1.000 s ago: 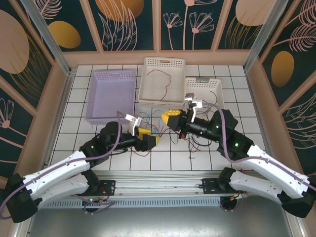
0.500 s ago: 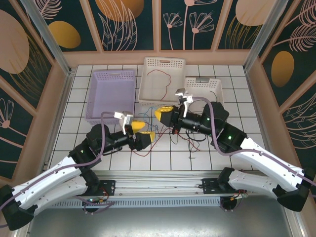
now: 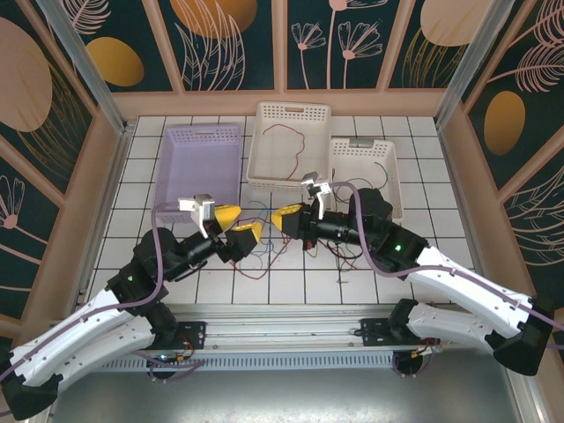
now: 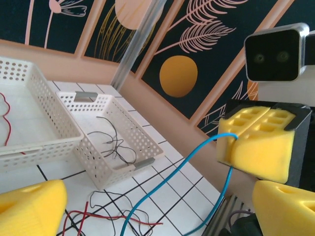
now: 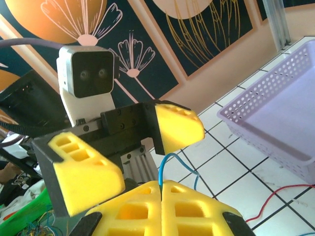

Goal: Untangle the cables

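Wire this thin looks light, limp and slippery, best pinched near a free end. Before the white basket the tangle lies on the tabletop. Nearer the basket, the right gripper's jaws clamp a blue cable and the left gripper's jaws gape. A red cable lies inside the basket.

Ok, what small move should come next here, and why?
Probably close the left pincer on the thin blue cable. The right pincer is shut on it, and it runs between the left pincer's open yellow pads down to the tangle of red and dark wires, so a second hold would help draw it free.
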You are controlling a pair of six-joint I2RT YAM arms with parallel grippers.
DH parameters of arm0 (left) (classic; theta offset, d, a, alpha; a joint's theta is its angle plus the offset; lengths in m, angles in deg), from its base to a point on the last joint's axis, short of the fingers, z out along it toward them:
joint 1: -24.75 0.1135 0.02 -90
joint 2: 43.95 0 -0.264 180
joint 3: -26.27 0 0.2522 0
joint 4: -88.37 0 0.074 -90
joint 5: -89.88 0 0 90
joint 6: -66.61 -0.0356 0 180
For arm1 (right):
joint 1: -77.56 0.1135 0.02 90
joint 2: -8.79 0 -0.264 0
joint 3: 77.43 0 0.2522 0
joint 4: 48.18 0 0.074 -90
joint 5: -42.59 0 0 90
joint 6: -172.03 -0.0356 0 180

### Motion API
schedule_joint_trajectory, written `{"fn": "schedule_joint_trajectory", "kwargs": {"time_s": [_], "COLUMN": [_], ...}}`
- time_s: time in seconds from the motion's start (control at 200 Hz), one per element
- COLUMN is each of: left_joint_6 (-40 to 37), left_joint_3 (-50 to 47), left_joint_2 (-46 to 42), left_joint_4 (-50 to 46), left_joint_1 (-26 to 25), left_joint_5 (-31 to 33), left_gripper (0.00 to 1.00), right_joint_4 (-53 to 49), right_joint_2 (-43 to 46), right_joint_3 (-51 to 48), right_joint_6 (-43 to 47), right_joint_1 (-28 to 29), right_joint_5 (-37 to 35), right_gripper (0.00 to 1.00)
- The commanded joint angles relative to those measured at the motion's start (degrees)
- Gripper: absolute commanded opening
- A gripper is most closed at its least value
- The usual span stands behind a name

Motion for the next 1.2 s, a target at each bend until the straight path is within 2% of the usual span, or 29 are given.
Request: {"fn": "schedule_joint_trajectory", "kwargs": {"time_s": [0.0, 0.265, 0.355, 0.42, 0.445, 0.606, 0.731, 0.826, 0.886, 0.936, 1.071, 1.121, 1.196], "left_joint_6": [-2.05, -3.66, -4.13, -4.17, -4.19, -3.87, -2.93, -1.58, -0.3, 0.79, 4.51, 6.09, 8.49], "left_joint_3": [0.9, 0.93, 1.29, 1.29, 1.34, 1.61, 1.75, 2.78, 3.8, 4.5, 5.71, 6.33, 7.25], "left_joint_2": [0.81, 3.81, 5.08, 5.12, 5.03, 4.2, 3.2, 2.68, 2.73, 2.83, 3.5, 3.93, 4.71], "left_joint_4": [-0.24, -2.01, -2.38, -2.04, -1.94, -2.2, -2.7, -4.48, -5.96, -6.91, -8.12, -8.8, -9.61], "left_joint_1": [0.17, 0.12, 0.17, 0.19, 0.2, 0.19, 0.18, 0.15, 0.19, 0.12, 0.19, 0.15, 0.16], "left_joint_5": [-1.16, -5.7, -6.47, -6.54, -6.42, -4.51, -1.84, 2.8, 6.38, 8.62, 12.52, 13.83, 15.15], "left_gripper": [0.89, 0.86, 0.79, 0.67, 0.6, 0.0, 0.0, 0.0, 0.0, 0.0, 0.0, 0.0, 0.0], "right_joint_4": [4.27, 4.82, 5.33, 5.25, 5.18, 4.26, 2.55, 1.25, 1.03, 1.49, 5.02, 6.7, 9.93], "right_joint_2": [1.54, 2.62, 2.84, 2.88, 2.88, 3.21, 3.46, 4.17, 4.46, 4.65, 5.12, 5.34, 5.35], "right_joint_3": [-0.77, -0.72, -0.87, -0.97, -0.98, -1.57, -2.5, -4.06, -5.44, -6.69, -11.28, -13.11, -15.91], "right_joint_6": [-0.77, -0.64, -0.69, -0.66, -0.51, -0.5, -1.02, -2.3, -3.18, -4.13, -6.49, -7.23, -8.26], "right_joint_1": [-0.09, -0.09, 0.04, 0.04, 0.08, 0.04, -0.05, -0.42, -1.2, -1.93, -3.28, -3.31, -3.32], "right_joint_5": [2.94, 4.87, 5.49, 5.29, 5.12, 2.65, -2.88, -8.42, -9.11, -8.74, -6.29, -6.09, -4.85], "right_gripper": [0.0, 0.0, 0.0, 0.0, 0.0, 0.0, 0.0, 0.0, 0.0, 0.09, 0.42, 0.49, 0.53]}}
